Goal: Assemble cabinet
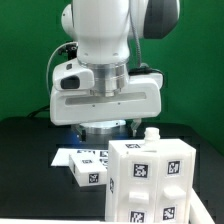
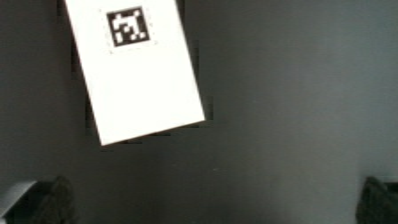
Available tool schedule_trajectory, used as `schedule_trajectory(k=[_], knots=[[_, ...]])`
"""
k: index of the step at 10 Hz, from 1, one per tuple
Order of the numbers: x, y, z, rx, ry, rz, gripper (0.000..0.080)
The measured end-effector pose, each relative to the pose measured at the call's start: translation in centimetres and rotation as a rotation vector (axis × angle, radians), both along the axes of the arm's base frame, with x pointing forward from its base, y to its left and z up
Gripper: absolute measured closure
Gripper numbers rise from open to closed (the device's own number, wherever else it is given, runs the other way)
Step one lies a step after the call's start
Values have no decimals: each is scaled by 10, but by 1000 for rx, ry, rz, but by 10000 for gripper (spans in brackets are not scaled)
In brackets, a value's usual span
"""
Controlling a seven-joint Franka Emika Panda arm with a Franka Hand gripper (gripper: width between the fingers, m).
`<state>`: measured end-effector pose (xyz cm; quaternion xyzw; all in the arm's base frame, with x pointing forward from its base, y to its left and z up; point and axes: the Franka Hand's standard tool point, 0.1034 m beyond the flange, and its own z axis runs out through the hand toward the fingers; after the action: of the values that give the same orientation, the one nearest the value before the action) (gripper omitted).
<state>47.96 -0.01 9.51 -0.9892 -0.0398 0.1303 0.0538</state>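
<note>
In the exterior view, small flat white tagged panels [image 1: 88, 172] lie on the black table [image 1: 25, 170] at about seven o'clock from the white robot arm [image 1: 100, 60]. The large white box-shaped plastic cabinet [image 1: 150, 185], tagged on its faces and with a small white knob [image 1: 150, 133] on top, stands at five o'clock, just beside them. The arm's fingers are visible there. The wrist view also shows the gripper [image 2: 210, 200]: its dark fingertips [image 2: 39, 200] stand wide apart, released. That view also shows a single flat white panel [image 2: 143, 95] bearing one square tag [image 2: 128, 26], lying on the dark table; the cabinet is outside it.
</note>
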Motion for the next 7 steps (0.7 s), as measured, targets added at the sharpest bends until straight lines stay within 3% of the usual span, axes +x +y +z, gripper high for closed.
schedule_trajectory(k=[1,2,5,7], knots=[[-14,-1,-12,9,-38,-2,2],[-18,0,-20,6,-78,-20,2],[-18,2,-21,5,-81,-22,2],[-21,-14,-32,-4,-198,146,2]])
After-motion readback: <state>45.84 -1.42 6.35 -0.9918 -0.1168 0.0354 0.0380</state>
